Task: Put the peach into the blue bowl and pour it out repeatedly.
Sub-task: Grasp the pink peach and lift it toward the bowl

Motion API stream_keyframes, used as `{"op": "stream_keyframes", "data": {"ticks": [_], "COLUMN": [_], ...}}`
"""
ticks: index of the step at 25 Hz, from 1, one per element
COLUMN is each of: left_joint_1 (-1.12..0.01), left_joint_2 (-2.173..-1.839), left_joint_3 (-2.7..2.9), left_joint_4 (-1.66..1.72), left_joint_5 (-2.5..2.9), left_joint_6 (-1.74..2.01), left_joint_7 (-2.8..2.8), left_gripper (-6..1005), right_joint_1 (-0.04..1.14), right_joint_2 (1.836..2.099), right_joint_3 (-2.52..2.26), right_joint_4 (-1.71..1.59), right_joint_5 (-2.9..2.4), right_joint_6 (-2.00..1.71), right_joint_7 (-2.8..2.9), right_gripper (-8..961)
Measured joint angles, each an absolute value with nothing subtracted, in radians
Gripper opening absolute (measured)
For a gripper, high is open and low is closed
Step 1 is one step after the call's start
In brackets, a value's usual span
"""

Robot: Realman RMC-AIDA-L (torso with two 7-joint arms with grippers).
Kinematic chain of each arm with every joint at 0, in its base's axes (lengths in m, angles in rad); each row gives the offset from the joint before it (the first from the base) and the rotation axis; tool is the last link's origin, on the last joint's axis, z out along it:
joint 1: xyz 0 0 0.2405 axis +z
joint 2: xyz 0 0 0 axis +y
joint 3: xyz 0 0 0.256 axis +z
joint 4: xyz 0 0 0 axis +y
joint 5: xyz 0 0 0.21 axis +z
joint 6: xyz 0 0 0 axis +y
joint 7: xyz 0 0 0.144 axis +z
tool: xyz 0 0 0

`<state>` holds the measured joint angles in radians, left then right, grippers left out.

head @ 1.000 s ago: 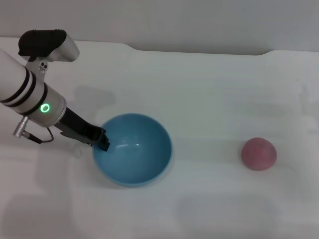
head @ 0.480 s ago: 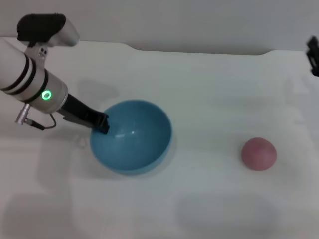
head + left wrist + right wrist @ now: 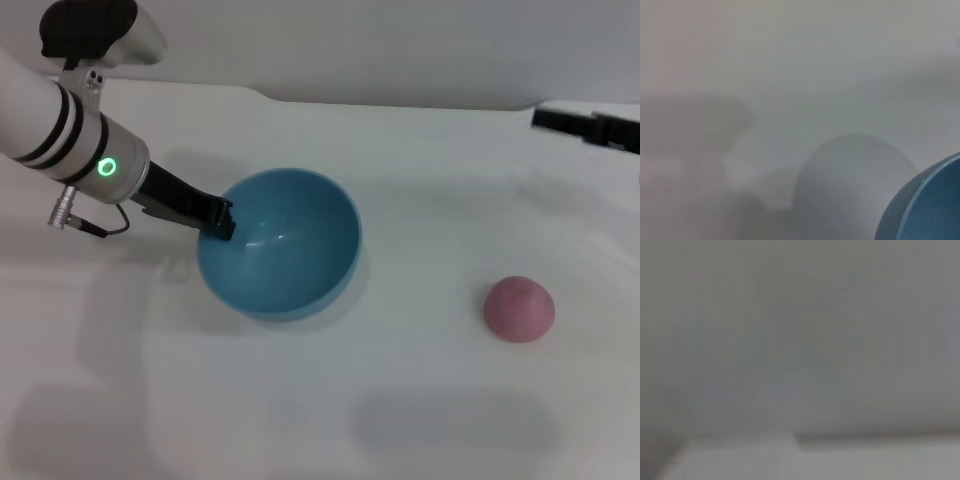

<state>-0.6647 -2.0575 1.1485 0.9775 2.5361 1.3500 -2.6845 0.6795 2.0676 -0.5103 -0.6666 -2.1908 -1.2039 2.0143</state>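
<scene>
1. The peach [image 3: 519, 309], a small round pink-red fruit, is seen in the lower right of the head view, resting alone on the white table [image 3: 420, 190].
2. The blue bowl [image 3: 279, 243] is found left of centre in the same view, well apart from the peach. Its inside is seen to hold nothing, and a pale highlight is visible on its glossy inner wall.
3. The bowl appears tipped slightly, with its opening turned a little toward the right of the frame.
4. The left gripper [image 3: 217, 220] is placed at the bowl's left rim, and its dark fingers are clamped on that rim, one tip showing inside the bowl.
5. The left arm, white with black bands and a green ring light, is seen reaching in from the upper left corner of the frame.
6. In the left wrist view, only a curved piece of the blue bowl [image 3: 927, 202] is shown in the lower right corner, to the right of a soft shadow on the table.
7. The right gripper [image 3: 585, 126] is seen at the upper right edge of the head view, far from the peach; whether its fingers are apart or together cannot be told.
8. In the right wrist view, only a blurred pale surface is shown.
</scene>
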Motion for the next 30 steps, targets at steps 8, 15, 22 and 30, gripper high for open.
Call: {"op": "stream_keyframes", "data": {"ticks": [8,15,22,30], "left_joint_1": [-0.666,-0.658,-0.655,-0.654], "left_joint_2": [-2.057,-2.059,-2.059,-2.058], "left_joint_3": [1.146,1.153,1.158,1.173], "left_joint_4": [0.979,1.003,1.004,1.005], "left_joint_5": [2.535,2.531,2.496,2.494], "left_joint_6": [1.331,1.325,1.314,1.309], "left_joint_7": [-2.684,-2.684,-2.674,-2.672], "left_gripper": [-2,-2,-1,-2], "right_joint_1": [0.795,0.827,0.836,0.841], "right_joint_2": [2.059,2.07,2.076,2.075], "right_joint_3": [-0.607,-0.789,-0.834,-0.841], "right_joint_4": [-0.865,-0.845,-0.737,-0.639], "right_joint_5": [-2.647,-2.785,-2.78,-2.748], "right_joint_6": [-1.471,-1.496,-1.426,-1.337], "right_joint_7": [2.374,2.449,2.449,2.441], "right_gripper": [392,387,383,378]}}
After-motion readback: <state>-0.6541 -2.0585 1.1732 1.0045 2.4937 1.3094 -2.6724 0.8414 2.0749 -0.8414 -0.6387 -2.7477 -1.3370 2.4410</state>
